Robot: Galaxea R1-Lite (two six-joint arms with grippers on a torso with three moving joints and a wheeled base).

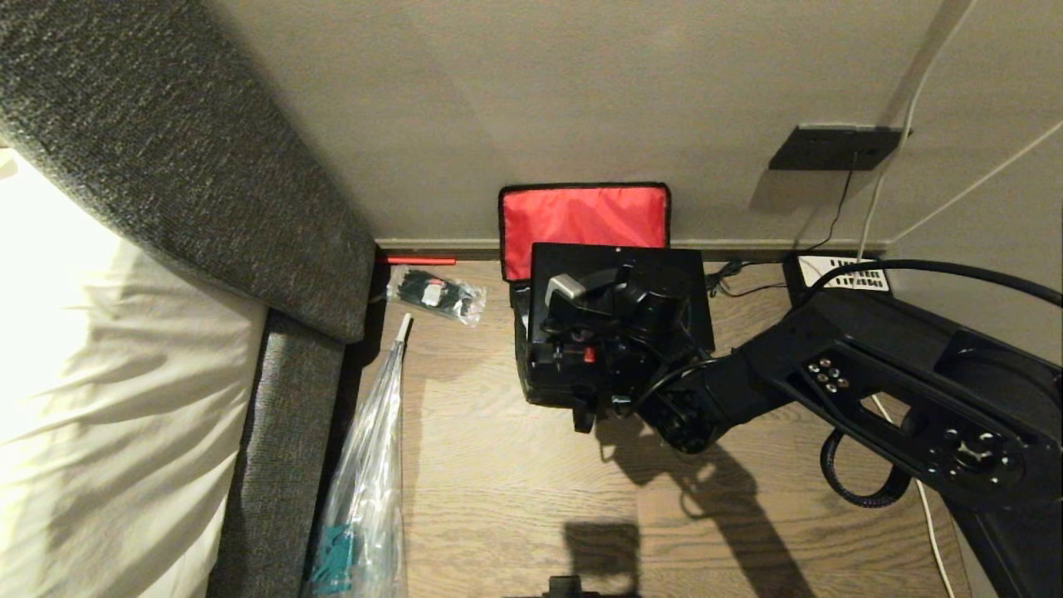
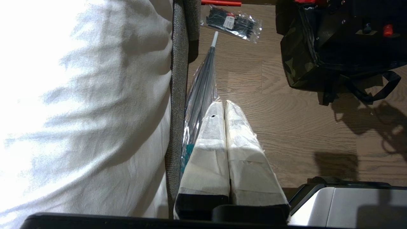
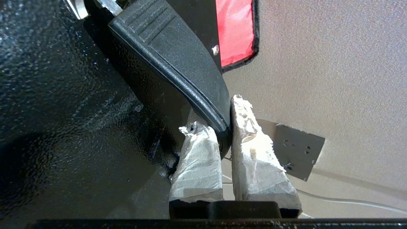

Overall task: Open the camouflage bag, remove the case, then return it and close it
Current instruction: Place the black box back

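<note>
The bag (image 1: 525, 349) is seen standing on the wooden floor (image 1: 515, 498) against the wall (image 1: 581, 100), its lid (image 1: 584, 223) thrown back so that the red lining is shown. The case (image 1: 698, 299) is seen flat over the open mouth, about level with the rim; whether it is seated in the bag or lifted clear of it cannot be told.

Most at risk is judged to be the hold itself. Only the tip of the case's handle (image 3: 178, 63) is caught, so a slip could be caused by the weight of the case swinging on that narrow purchase, and the case could be dropped onto the rim or the floor. A corner could also be snagged on the zip trim if the case is tilted, and the soft bag dragged or tipped with it.

The right gripper (image 3: 226, 127) is nearly closed, its two padded fingers (image 3: 197, 159) pinched on the end of the handle. The left gripper (image 2: 225, 106) is parked beside the bed (image 2: 79, 95), well apart from the bag, fingers pressed together on nothing.
</note>
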